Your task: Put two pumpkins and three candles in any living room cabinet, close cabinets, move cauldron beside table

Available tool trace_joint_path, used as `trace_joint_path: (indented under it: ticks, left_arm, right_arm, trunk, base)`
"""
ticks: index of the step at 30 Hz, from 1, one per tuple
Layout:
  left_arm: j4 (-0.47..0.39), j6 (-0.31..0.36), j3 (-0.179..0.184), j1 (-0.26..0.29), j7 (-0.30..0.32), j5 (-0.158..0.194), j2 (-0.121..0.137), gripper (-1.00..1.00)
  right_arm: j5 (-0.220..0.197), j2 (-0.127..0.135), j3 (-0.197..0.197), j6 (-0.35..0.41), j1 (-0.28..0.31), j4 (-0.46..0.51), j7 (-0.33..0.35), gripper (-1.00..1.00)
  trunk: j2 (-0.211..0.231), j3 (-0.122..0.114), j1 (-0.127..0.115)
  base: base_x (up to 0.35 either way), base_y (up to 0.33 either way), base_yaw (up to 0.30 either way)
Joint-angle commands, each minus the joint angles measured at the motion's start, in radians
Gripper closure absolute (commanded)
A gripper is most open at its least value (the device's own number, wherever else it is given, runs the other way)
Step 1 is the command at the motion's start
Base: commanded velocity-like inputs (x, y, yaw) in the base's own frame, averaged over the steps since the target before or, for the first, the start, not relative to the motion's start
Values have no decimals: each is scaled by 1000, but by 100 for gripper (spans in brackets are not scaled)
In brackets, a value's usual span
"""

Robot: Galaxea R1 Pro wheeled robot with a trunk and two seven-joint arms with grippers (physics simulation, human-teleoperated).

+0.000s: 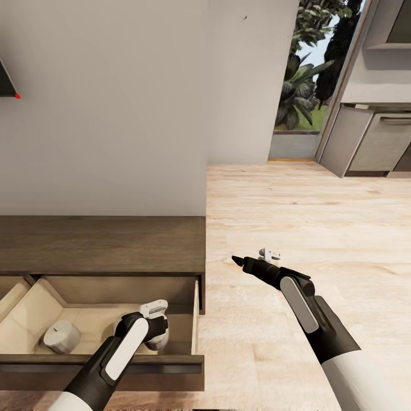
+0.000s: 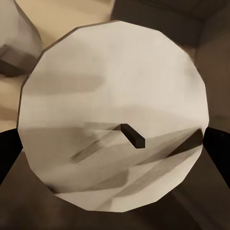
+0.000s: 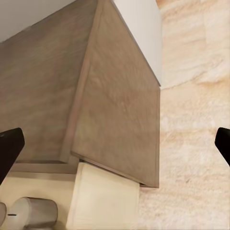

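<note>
Head view, listed left to right. Item one: cabinet (image 1: 103, 245), long low dark-wood unit against the wall, two drawers (image 1: 108, 365) pulled out toward me so their pale interiors are reachable from above. Item two: candle (image 1: 61, 336), squat grey cylinder standing upright on the drawer floor near the front, already stowed. Item three: my left hand (image 1: 155, 337), lowered into the same drawer beside that candle. Left wrist view shows a second candle (image 2: 112, 115) face-on, wick (image 2: 132, 134) at centre, with a dark fingertip (image 2: 7, 153) at each side of it; the fingers bracket the candle, but I cannot tell whether they grip it or have let go. I judge it is being set down here so all three candles share one drawer. Item four: my right hand (image 1: 251, 260), held out over the bare wood floor (image 1: 297, 217), close beside the cabinet, fingers spread wide and carrying nothing, parked out of the way. No pumpkins or cauldron logged.
</note>
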State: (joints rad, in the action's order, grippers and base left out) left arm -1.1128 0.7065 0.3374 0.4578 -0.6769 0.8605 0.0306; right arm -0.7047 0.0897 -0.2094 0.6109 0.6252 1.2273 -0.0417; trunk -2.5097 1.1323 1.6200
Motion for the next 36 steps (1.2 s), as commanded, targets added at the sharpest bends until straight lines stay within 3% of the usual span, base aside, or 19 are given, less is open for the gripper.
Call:
trace_joint_path:
  ticks: [1, 8, 23, 29, 36]
  left_arm:
    - [-1, -1, 3, 1, -10, 9, 1, 100]
    - [-1, -1, 3, 1, -10, 11, 0, 100]
    - [-2, -11, 3, 1, -9, 11, 0, 100]
    - [26, -123, 77, 1, -8, 13, 1, 100]
    - [63, -140, 90, 8, 2, 11, -4, 100]
  right_arm:
    - [-6, 1, -1, 3, 1, 1, -4, -100]
    - [-6, 1, -1, 3, 1, 1, -4, -100]
    - [-6, 1, -2, 3, 1, 3, -4, -100]
    - [-6, 1, -2, 3, 1, -3, -4, -100]
    - [-6, 1, -2, 3, 1, -3, -6, -100]
  trunk:
    - [-1, 5, 0]
    - [-2, 32, 3]
    - [-2, 32, 3]
    - [-2, 32, 3]
    - [-2, 32, 3]
  base:
    - [0, 0, 0]
    - [0, 0, 0]
    - [0, 0, 0]
    - [0, 0, 0]
    - [0, 0, 0]
